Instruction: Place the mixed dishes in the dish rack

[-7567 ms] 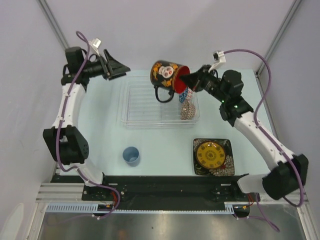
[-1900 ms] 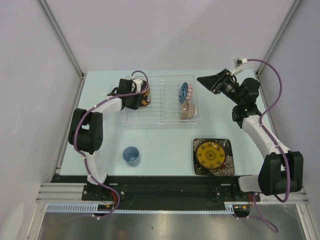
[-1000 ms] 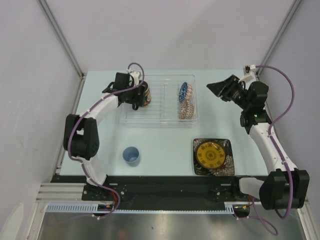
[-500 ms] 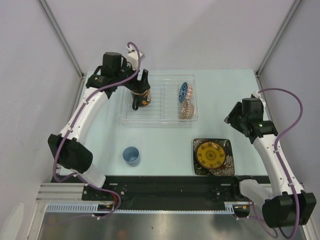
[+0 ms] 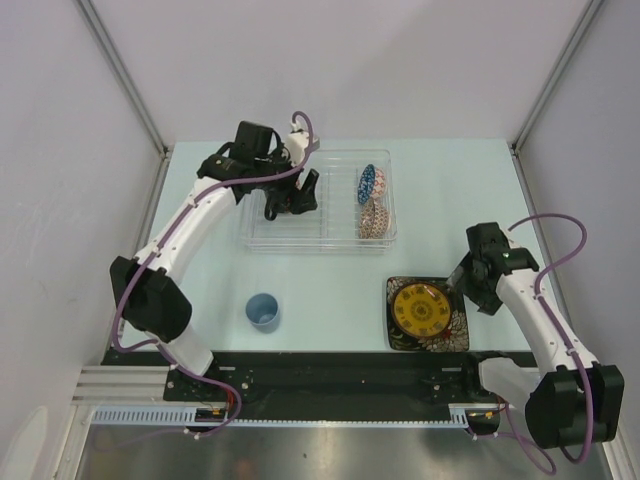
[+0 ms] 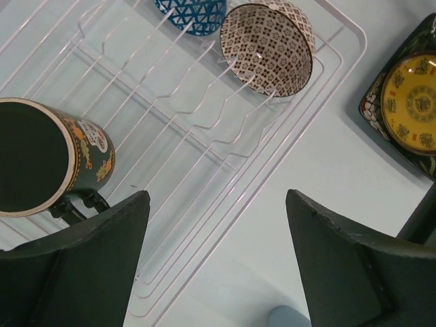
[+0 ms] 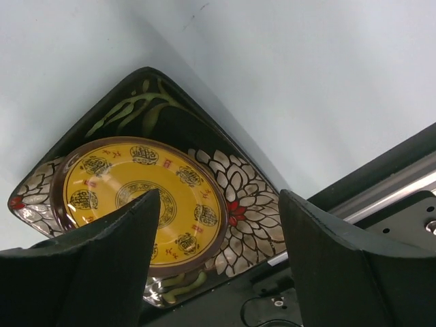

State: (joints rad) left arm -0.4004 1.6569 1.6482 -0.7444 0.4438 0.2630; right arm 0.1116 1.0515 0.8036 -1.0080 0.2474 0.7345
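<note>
Bearing unreadable marks, yellow round plate point(image 7: 178, 199)

The dish rack point(image 5: 320, 236) lies at the back middle of the surface point(image 5: 330, 290). The mug point(image 6: 41, 163) sits in its left end. In its right end the far bowl point(image 5: 368, 183) stands behind the near bowl point(image 5: 376, 216). Before the rack, the cup point(image 5: 262, 311) lies to the left. To the right, the round plate point(image 5: 420, 310) lies on the square plate point(image 5: 398, 339).

One dish rack point(image 5: 320, 243), two bowls (one blue bowl point(image 5: 368, 183), one beige bowl point(image 5: 376, 218)), one mug point(image 6: 48, 160), one cup point(image 5: 262, 311), two plates: yellow plate point(image 7: 136, 197), black plate point(image 7: 238, 197).
</note>
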